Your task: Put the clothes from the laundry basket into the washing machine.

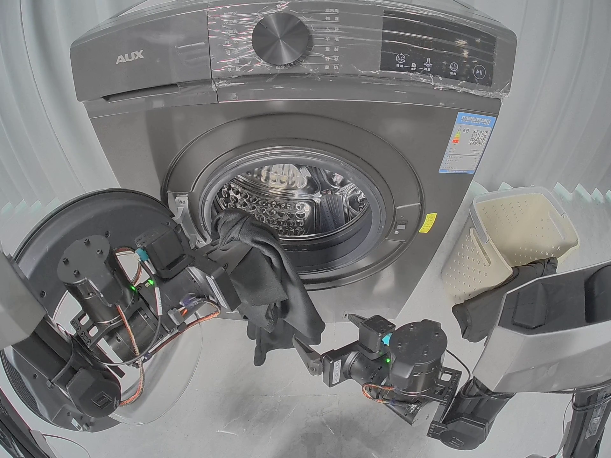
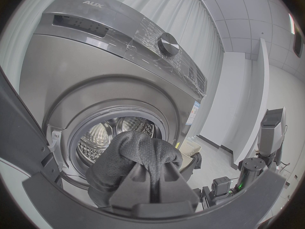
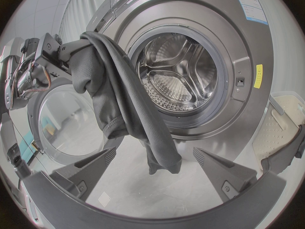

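Currently on record:
- front-loading washing machine (image 1: pixel 146 135), grey, door (image 1: pixel 95 217) swung open at the robot's left, steel drum (image 1: pixel 286 192) exposed
- black garment (image 1: pixel 267 275) draped over the left gripper (image 2: pixel 154 188), whose jaws are clamped on a fold of it; top of the cloth sits at the lower left rim of the drum mouth, the rest hangs outside toward the floor
- right gripper (image 1: pixel 307 353), jaws apart, low beside the garment's hanging hem
- laundry basket (image 1: pixel 471 256), cream, perforated, upright at the machine's right, dark cloth (image 1: pixel 503 294) spilling from its mouth
- markings: brand lettering (image 1: pixel 129 56) on the drawer front; blue-and-white label (image 1: pixel 466 142); yellow sticker (image 1: pixel 428 222); dial (image 1: pixel 280 38) and panel print under clear film, too small to read
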`<state>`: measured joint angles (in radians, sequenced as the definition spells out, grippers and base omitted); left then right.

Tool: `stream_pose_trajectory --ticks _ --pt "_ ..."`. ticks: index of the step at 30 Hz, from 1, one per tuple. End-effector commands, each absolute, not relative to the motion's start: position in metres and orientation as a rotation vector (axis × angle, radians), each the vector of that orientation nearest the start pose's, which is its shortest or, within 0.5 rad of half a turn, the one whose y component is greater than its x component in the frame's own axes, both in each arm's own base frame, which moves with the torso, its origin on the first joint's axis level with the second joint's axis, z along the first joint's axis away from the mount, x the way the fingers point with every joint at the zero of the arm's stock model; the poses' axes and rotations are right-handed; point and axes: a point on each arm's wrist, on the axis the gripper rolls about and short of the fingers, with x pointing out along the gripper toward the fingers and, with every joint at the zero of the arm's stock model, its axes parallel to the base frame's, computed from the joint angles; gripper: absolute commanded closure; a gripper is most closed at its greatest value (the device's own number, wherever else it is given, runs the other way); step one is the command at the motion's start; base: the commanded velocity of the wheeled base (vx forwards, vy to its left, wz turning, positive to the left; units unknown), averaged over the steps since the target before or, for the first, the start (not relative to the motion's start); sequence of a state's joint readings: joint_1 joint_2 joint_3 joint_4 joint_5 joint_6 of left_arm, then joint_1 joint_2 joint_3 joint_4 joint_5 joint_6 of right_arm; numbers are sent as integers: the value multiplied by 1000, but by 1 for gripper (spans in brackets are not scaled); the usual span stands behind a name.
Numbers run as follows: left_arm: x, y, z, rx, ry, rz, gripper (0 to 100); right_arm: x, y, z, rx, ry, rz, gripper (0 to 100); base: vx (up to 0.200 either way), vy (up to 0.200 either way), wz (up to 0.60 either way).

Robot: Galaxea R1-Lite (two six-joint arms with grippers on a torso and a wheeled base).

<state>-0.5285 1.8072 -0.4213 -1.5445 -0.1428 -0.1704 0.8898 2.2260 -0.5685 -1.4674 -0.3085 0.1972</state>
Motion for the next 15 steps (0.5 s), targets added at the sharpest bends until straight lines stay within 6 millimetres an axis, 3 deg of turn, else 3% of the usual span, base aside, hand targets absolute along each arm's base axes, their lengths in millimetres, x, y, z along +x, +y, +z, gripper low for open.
stream_pose_trajectory --ticks 1,11,14,15 --pt "238 -143 150 -195 -102 -683 100 222 264 39 89 204 566 0 0 0 0" --pt "236 -143 154 -198 -116 -687 100 228 267 39 99 188 557 0 0 0 0" --pt "234 -142 156 -199 -123 -692 100 236 268 35 100 184 537 0 0 0 0" --pt "234 -142 156 -199 -123 -692 100 248 268 31 101 174 514 0 0 0 0"
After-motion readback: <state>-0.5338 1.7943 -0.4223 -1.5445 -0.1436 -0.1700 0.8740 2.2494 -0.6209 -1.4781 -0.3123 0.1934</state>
